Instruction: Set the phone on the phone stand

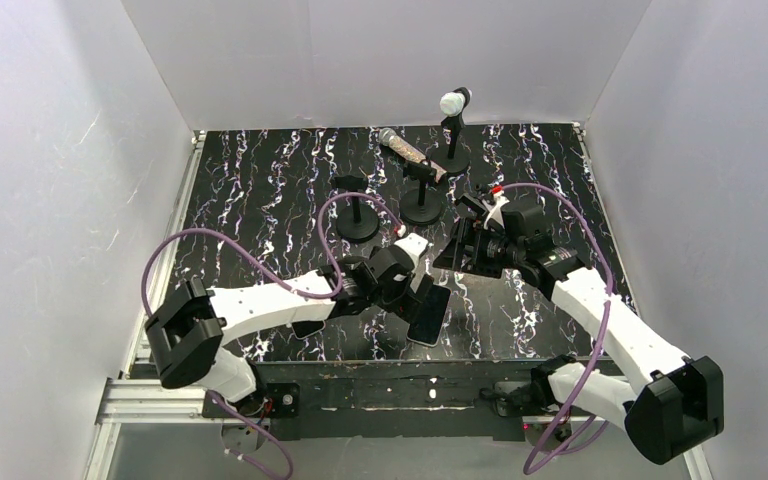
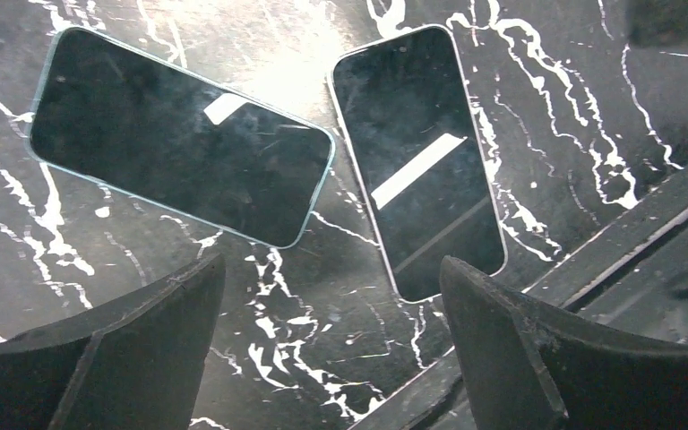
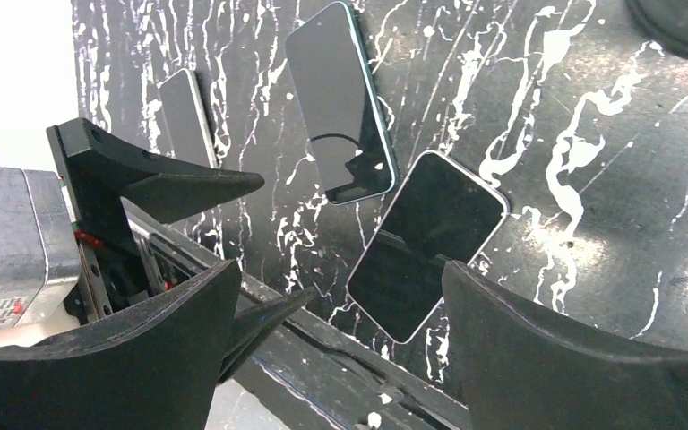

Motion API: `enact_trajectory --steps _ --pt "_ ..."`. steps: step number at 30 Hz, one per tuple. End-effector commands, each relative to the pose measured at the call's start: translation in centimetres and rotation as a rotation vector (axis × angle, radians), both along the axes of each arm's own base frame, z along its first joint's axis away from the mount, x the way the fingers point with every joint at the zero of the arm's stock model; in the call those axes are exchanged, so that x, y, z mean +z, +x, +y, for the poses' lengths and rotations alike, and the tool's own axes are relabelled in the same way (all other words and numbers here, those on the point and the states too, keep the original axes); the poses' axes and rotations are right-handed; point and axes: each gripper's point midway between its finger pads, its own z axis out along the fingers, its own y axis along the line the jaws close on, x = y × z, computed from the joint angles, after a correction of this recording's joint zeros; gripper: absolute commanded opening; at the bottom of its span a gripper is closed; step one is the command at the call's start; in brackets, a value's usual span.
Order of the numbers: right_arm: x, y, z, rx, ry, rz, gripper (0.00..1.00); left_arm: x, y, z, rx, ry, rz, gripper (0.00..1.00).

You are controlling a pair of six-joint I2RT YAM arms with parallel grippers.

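**Phones Lie Flat as Two Open Claws Hang Over the Counter**

A black, white-veined counter fills the middle of the overhead frame, walled in by pale panels. The left arm reaches from the lower left toward the centre, and the right arm reaches in from the lower right.

The left claw hangs over the counter with its jaws spread wide and nothing between them. The right claw is likewise spread and holds nothing.

In the left wrist view, a teal-edged phone lies flat, screen up, in the upper left of the frame. A silver-edged phone lies flat in the upper centre, close to the counter's edge rail at the lower right. Their nearest corners are close but apart. In the right wrist view a third phone lies flat in the upper left, just beyond a finger of the left claw.

In the overhead frame a short black stand with a round base sits upright near the centre, above the left claw and well apart from the phones. To its right, a second stand is empty, and a grey-headed microphone lies on the counter behind it. A third stand near the top of the counter carries a white-headed microphone.
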Motion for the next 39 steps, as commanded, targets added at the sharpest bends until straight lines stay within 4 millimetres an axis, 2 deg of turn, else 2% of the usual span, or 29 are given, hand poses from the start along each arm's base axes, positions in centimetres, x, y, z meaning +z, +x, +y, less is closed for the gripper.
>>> enact_trajectory --steps 1,4,8,13,21,26,30,35,39 --pt "-1.1 0.4 -0.9 -0.026 -0.060 -0.005 0.91 0.0 -0.7 -1.2 0.031 -0.036 0.085 0.94" --pt "-1.7 0.5 -1.1 -0.032 -0.074 0.004 0.91 -0.6 -0.6 -0.9 0.079 -0.012 0.113 0.98" --pt "-2.6 0.6 -0.8 -0.017 -0.082 0.027 0.90 -0.7 -0.2 -0.6 0.144 -0.003 0.148 0.98" --pt "-3.7 1.2 -0.1 0.023 -0.108 0.056 0.87 -0.3 0.8 0.6 0.225 -0.079 0.209 0.98" --pt "-5.5 1.8 3.7 0.131 -0.143 0.096 0.81 1.0 2.6 5.3 0.368 -0.273 0.265 0.98" --pt "-6.9 3.0 6.3 0.182 -0.183 0.118 0.73 3.0 2.8 7.3 0.394 -0.436 0.264 0.98" --pt "-8.5 4.0 7.4 0.170 -0.204 0.138 0.70 4.1 2.7 8.6 0.403 -0.485 0.233 0.98" --pt "-10.4 4.9 8.4 0.172 -0.226 0.163 0.68 4.6 2.7 8.9 0.385 -0.490 0.222 0.98" --pt "-11.0 5.9 8.9 0.173 -0.248 0.163 0.68 4.5 2.5 8.4 0.356 -0.496 0.234 0.98"
